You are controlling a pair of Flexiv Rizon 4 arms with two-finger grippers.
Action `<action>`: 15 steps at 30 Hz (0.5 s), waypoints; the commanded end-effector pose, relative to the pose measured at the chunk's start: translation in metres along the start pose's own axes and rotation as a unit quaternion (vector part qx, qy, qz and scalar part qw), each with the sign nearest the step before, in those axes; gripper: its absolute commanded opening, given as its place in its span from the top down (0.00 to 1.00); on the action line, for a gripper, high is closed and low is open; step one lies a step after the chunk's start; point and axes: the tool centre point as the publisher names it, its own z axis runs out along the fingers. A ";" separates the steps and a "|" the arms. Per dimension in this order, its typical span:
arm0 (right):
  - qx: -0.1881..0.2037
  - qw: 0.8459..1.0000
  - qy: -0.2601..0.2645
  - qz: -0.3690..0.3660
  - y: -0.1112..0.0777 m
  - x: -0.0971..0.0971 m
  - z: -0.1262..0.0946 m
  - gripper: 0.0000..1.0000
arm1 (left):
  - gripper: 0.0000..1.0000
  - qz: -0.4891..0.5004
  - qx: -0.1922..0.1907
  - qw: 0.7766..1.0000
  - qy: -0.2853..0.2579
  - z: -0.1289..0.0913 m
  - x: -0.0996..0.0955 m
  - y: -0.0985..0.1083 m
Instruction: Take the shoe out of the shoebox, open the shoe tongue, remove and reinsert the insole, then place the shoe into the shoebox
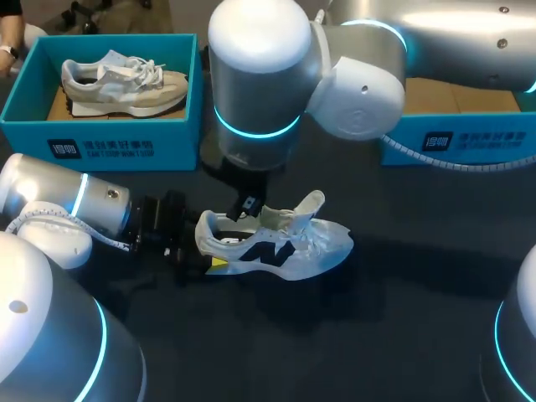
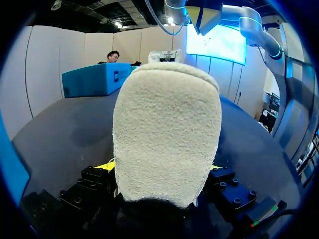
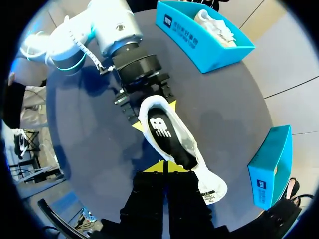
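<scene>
A white shoe with a dark side logo lies on the dark table, toe pointing right and tongue raised. Its black insole shows inside the opening. My left gripper holds the heel from the left, one yellow fingertip pressed on each side. The fuzzy heel fills the left wrist view. My right gripper hangs over the shoe's opening, beside the tongue. Its yellow tips are pressed together well above the shoe's rim. I cannot tell whether anything thin is pinched between them.
A teal shoebox at the back left holds a beige and white shoe. A second teal box stands at the back right, under my right arm. Bare table lies in front of the shoe.
</scene>
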 end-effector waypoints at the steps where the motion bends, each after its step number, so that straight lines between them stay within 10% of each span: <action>1: -0.003 1.000 -0.003 -0.019 0.006 -0.001 0.011 1.00 | 1.00 0.000 -0.002 1.000 0.000 -0.001 0.000 0.000; 15: -0.010 0.996 0.002 -0.090 0.023 -0.002 0.044 1.00 | 1.00 0.000 -0.002 1.000 0.000 -0.001 0.000 0.000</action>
